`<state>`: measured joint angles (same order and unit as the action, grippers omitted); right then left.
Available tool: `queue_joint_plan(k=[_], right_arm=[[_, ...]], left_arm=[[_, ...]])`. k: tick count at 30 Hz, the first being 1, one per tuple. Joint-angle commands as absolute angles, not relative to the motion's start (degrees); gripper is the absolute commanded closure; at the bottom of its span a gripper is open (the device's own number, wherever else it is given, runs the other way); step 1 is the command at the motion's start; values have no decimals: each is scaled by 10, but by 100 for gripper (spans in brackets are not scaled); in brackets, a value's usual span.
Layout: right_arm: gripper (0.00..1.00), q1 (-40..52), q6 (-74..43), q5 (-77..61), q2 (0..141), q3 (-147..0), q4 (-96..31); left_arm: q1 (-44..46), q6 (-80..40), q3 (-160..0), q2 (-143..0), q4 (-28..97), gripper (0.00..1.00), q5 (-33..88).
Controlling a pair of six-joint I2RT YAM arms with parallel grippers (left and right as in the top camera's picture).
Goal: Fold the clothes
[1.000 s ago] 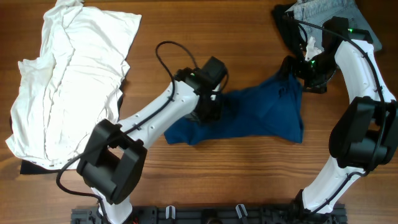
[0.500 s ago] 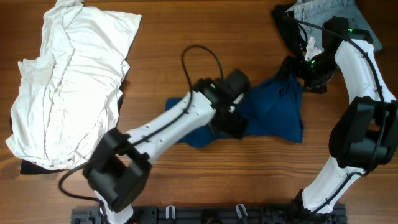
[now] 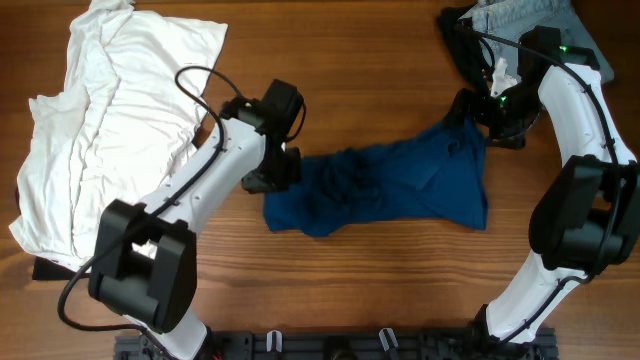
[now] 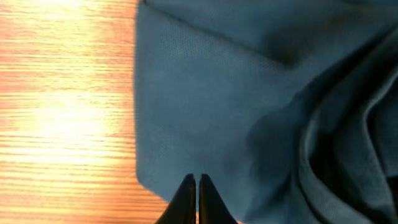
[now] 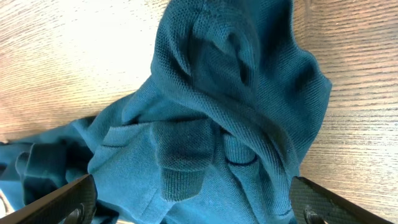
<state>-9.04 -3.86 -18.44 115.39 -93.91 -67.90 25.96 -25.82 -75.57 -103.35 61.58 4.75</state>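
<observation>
Table (image 3: 380, 290): plain wood grain, everything sits on it.
White shirt (image 3: 110, 130): biggest piece by far, spread out crumpled at the far left of the overhead view. There's a bit of something dark peeking out under its lower corner, can't tell what.
Teal T-shirt (image 3: 400, 185): middle of the table, stretched between the two grippers and pretty rumpled, with a knot of wrinkles left of its middle. Its left edge looks straight and flat on the wood in the left wrist view (image 4: 249, 112), and the top right corner is bunched into a hump in the right wrist view (image 5: 230, 112).
Right arm (image 3: 585, 110): white, curves up the right side and bends in toward the T-shirt's top right corner.
Left arm (image 3: 200, 195): reaches diagonally from the lower left to the T-shirt's left end, black cable looping over it.
Jeans (image 3: 520, 15): light denim, top right corner, partly cut off by the frame.
Black garment (image 3: 458, 45): dark heap just left of the jeans, touching them.
Right gripper (image 3: 478, 118): jaws spread wide (image 5: 193, 186), with the bunched teal cloth sitting between them, so not clamped.
Left gripper (image 3: 270, 180): tips pressed together (image 4: 198, 190) right over the T-shirt's left edge near a corner. No cloth is caught between them.
</observation>
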Motion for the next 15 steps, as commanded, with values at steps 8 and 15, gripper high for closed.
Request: queue_joint_plan(k=[8,15], right_arm=[[0,-88,-47,-194,1148,-941,-673],[1,-88,-47,-194,1148,-941,-670]], left_arm=[[366,-305,-692,-1045,479,96,60],[442,-300,-692,-1045,368,96,79]])
